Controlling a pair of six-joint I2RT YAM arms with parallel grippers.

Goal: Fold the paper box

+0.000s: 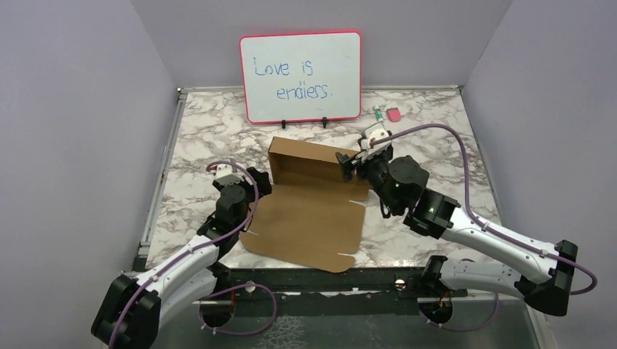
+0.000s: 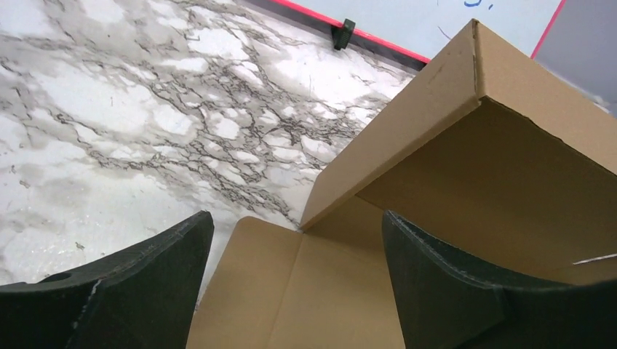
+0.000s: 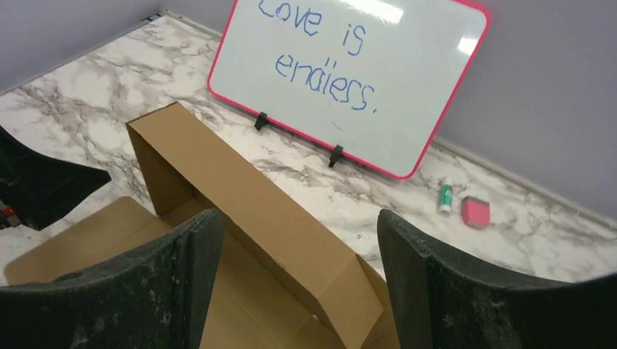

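Observation:
The paper box (image 1: 309,211) is plain brown cardboard in mid-table. Its far wall stands upright; a wide flat panel lies toward the near edge. My left gripper (image 1: 256,178) is open at the box's left side, its jaws over the left flap (image 2: 251,291) beside the raised left corner (image 2: 407,123). My right gripper (image 1: 348,169) is open above the box's right end, its jaws well above the upright far wall (image 3: 269,211). The left gripper's finger shows in the right wrist view (image 3: 44,185).
A pink-framed whiteboard (image 1: 300,76) reading "Love is endless." stands behind the box. A green marker (image 1: 379,115) and a pink eraser (image 1: 393,114) lie at the back right. Grey walls enclose the marble table (image 1: 451,131).

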